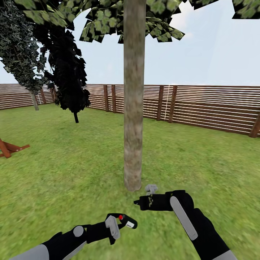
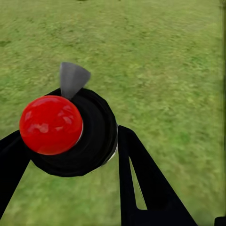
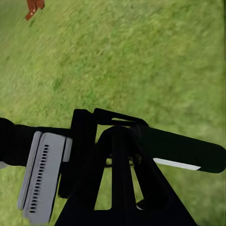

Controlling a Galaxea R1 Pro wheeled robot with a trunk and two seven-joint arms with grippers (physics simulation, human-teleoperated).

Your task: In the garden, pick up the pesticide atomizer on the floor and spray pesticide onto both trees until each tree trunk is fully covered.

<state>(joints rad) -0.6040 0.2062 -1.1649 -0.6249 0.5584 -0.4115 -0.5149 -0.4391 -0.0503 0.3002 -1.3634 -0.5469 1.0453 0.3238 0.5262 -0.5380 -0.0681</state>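
A tree trunk (image 1: 133,108), straight and mottled grey-brown, rises from the grass just ahead of me, with its green canopy (image 1: 108,18) overhead. My left gripper (image 1: 121,221) (image 2: 75,165) is shut on the pesticide atomizer (image 1: 127,221) (image 2: 70,132), a black body with a red round top and a grey nozzle, held low and short of the trunk's base. My right gripper (image 1: 137,203) (image 3: 117,134) hovers close to the trunk's foot, its fingers together with nothing between them. In the right wrist view the atomizer (image 3: 183,150) lies just beyond those fingertips.
Lawn surrounds me, ringed by a brown slat fence (image 1: 202,104). Two dark narrow trees (image 1: 68,72) stand at the back left. A red-brown wooden frame (image 1: 9,148) (image 3: 34,7) sits on the grass at the left edge.
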